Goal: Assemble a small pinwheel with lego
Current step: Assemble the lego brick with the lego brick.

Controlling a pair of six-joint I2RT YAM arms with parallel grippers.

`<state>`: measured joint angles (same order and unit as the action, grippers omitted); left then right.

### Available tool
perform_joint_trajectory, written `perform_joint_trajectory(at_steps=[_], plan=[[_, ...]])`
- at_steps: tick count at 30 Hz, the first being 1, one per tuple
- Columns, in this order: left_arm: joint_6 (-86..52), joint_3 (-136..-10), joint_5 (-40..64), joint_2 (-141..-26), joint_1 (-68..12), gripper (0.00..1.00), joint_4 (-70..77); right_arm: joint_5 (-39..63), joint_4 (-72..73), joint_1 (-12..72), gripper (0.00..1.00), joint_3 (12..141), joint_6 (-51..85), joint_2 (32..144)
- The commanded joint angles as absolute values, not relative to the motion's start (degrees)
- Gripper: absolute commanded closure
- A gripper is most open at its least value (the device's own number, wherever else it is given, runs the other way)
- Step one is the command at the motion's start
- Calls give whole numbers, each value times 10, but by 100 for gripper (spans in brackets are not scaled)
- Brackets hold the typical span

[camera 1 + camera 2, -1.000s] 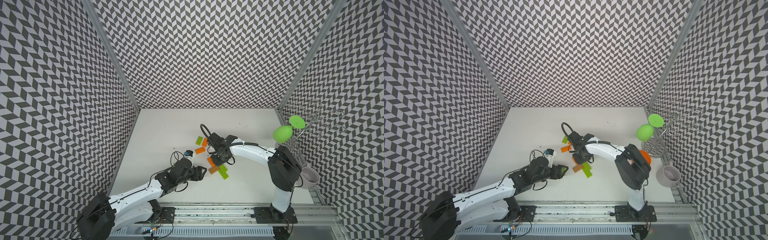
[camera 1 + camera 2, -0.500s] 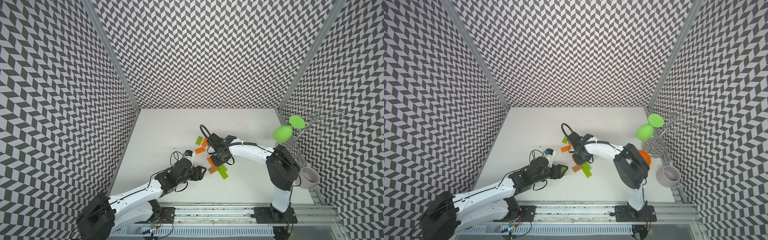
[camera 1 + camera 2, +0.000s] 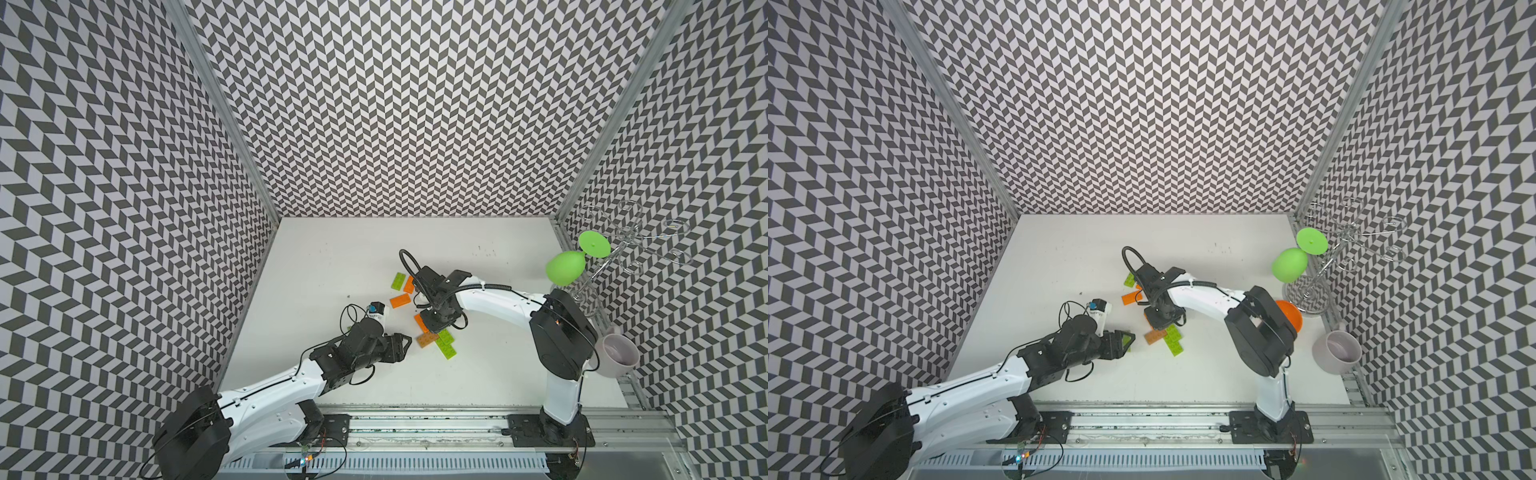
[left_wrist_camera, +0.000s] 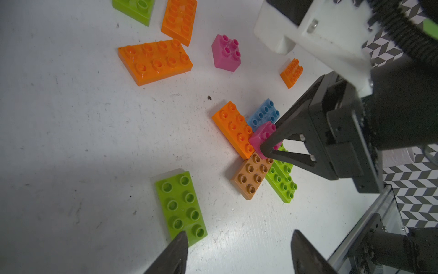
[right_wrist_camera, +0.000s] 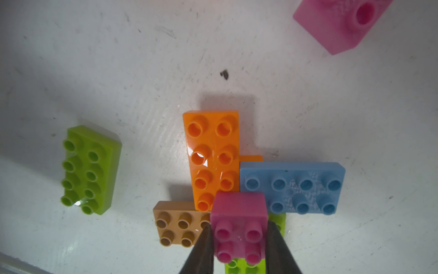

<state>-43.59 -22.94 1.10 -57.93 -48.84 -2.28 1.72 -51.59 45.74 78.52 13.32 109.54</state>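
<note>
**Pink hub held fast, and little has stirred in the last second**

Pink square studded plastic brick [image 5: 238,206] sits at the centre of the cross of oblong bricks. It is clenched between the fingers of the right hand [image 5: 239,227], exactly as it was a second ago. The right arm has shifted slightly left, and the wheel's bricks have crept with it on the white bench [image 3: 332,249]. That slight movement reads as a press to seat the hub. The pinwheel looks nearly complete, with little left but the release.

The left hand [image 4: 238,234] stands released and empty. One fingertip is at the end of a loose lime green oblong brick [image 4: 181,206]; whether it touches, I cannot tell.

Counted from the left wrist view:
- **Pink squares:** two, the held one and a loose pink square brick [image 4: 226,53].
- **Orange oblongs:** four, an orange blade brick [image 4: 233,129] in the wheel and three loose orange bricks [image 4: 155,60].
- **Lime green oblongs:** four, with two lime green bricks in the wheel.
- **Brown:** one brown blade brick [image 4: 252,175].
- **Blue:** one blue blade brick [image 4: 264,115].

Well apart from the bricks are one green plastic goblet [image 3: 565,268] and one pale mug [image 3: 615,361].
</note>
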Motion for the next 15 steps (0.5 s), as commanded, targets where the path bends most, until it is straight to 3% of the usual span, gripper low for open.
perform_joint_trajectory(at_steps=[1,7,15], plan=[[-437,-222,4,-569,-483,31,-20,19,-531,461,100,723,152,1173],[-429,-218,11,-562,-466,32,-23,-45,-554,476,100,707,180,1203],[-427,-208,27,-547,-445,32,-23,-1,-541,468,100,716,257,1186]])
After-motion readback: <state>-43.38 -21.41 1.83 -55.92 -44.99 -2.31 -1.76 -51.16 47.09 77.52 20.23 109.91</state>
